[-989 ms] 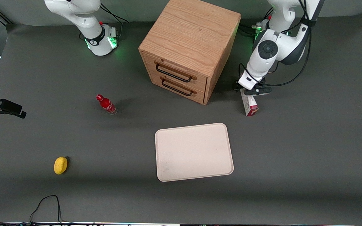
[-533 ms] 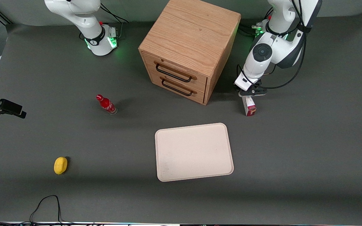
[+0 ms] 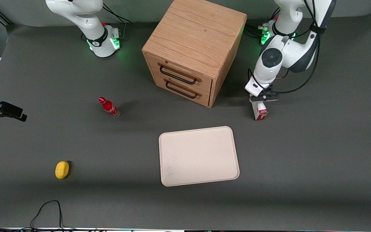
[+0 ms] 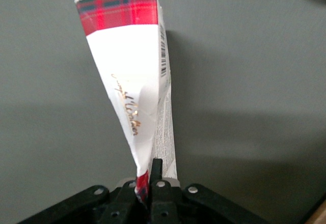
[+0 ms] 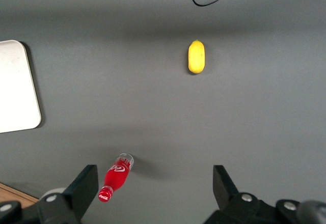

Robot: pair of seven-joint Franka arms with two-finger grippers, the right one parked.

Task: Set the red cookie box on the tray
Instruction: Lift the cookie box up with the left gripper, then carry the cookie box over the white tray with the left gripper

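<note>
We have the gripper [image 3: 262, 98] at the working arm's end of the surface [image 3: 301, 154], beside the wooden drawer cabinet [image 3: 193, 48]. In the wrist view its jaws are pinched shut on the near end of the red cookie box [image 4: 135, 89], and the box's long axis runs straight out from the jaws, ending in its plaid cap. From the front, the red cookie box [image 3: 259, 111] hangs below the gripper, its lower end at or just above the surface; we cannot tell which. The tray [image 3: 199, 156] lies nearer the front camera than the box and toward the parked arm's end, so we judge the carry must go that way. We count one box, one tray, one cabinet, one red bottle [image 3: 109, 107] and one yellow object [image 3: 62, 169].
</note>
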